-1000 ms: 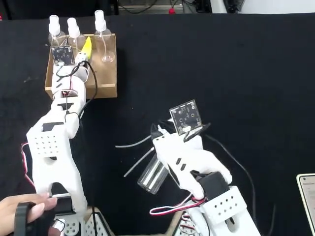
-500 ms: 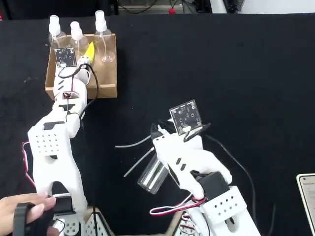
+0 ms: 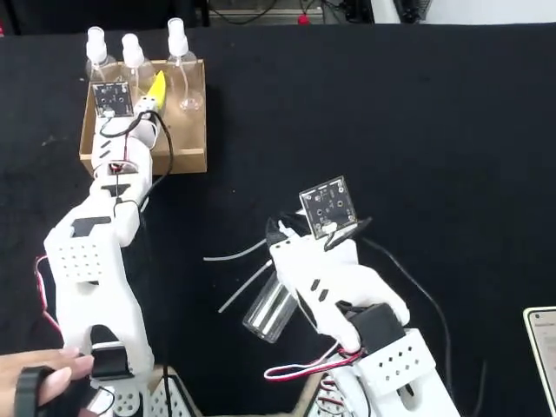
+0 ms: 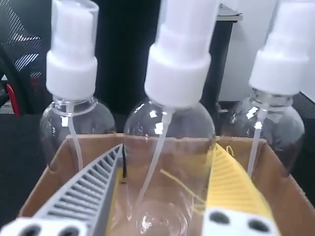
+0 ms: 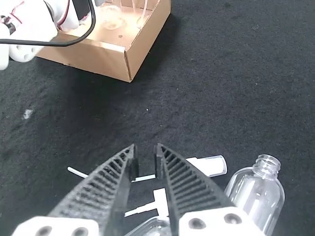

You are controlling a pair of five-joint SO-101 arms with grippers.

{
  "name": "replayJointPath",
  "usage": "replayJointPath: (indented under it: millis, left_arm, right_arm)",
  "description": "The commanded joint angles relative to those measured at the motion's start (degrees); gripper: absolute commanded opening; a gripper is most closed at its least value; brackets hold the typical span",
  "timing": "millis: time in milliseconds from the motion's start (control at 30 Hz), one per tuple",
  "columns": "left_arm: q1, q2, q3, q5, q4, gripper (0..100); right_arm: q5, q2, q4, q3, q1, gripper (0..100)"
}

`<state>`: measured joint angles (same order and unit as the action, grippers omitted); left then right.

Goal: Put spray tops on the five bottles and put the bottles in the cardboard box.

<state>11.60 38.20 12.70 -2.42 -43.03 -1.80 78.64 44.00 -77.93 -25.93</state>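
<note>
A black cloth covers the counter (image 3: 391, 104) from edge to edge; past its far edge the room shows dark furniture, loose cables and a strip of white wall (image 3: 486, 10) at far right.

The right arm (image 3: 347, 287) sits near the middle of the counter; the left arm (image 3: 87, 252) stretches from the near left corner out to the cardboard box (image 3: 187, 161), which stands far left.

Three bottles with spray tops on stand upright along the far side of the box: the left bottle (image 3: 95, 54), the middle bottle (image 3: 132, 54) and the right bottle (image 3: 178, 52).

An uncapped bottle (image 3: 268, 311) lies on its side on the cloth just left of the right arm; thin tubes (image 3: 234, 254) lie beside it.

The left gripper (image 4: 166, 157) is down in the box, its grey and yellow fingers on either side of the middle bottle and, as far as the close view allows, pressed against its sides.

The right gripper (image 5: 145, 150) hangs low over the cloth with its fingers narrowly apart and nothing between them; a loose spray top (image 5: 209, 164) lies just past its tips.

Half a second ago the left gripper and the middle bottle sat slightly nearer and to the right; both have eased back toward the far left; the right arm, the uncapped bottle and the tubes have not moved.
</note>
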Motion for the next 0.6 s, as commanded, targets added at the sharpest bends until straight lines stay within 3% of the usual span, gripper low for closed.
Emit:
replayJointPath:
  millis: [0, 167, 300, 567]
  left_arm:
    - [-0.31, -4.22, -0.48, 0.26, -0.35, 24]
    - [-0.48, -4.22, -0.57, 0.26, -0.09, 24]
    - [-0.4, -4.22, -1.01, 0.26, 4.92, 24]
    - [-0.31, -4.22, -1.01, 0.26, 4.92, 24]
  right_arm:
    - [0.53, 1.27, -1.32, 0.66, 0.7, 5.7]
    - [0.53, 1.27, -1.32, 0.66, 0.7, 5.7]
    - [0.53, 1.27, -1.32, 0.66, 0.7, 5.7]
    - [0.53, 1.27, -1.32, 0.66, 0.7, 5.7]
